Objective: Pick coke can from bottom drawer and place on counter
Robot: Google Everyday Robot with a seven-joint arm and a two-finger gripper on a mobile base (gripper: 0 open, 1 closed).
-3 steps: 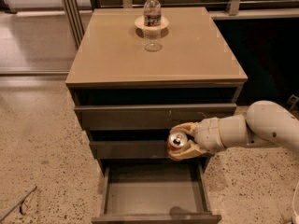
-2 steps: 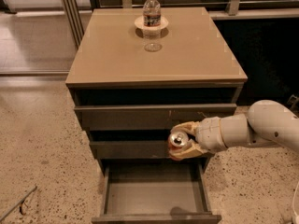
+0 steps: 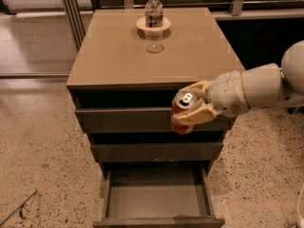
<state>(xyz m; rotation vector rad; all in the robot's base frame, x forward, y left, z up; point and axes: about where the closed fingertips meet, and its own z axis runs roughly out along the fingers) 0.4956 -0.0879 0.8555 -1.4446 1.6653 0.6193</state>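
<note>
Now pincer [image 3: 183,110] pinches can [image 3: 185,99], held just below surface [image 3: 118,65] front edge, nr right corner. Risk: lifting w/o clearance clips that edge, can slips & drops into bottom drawer [image 3: 156,201].

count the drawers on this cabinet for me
3. The top drawer sits just under the counter, the middle drawer is below it, and the bottom drawer is pulled open. The hand holds the coke can in front of the top drawer.
</note>
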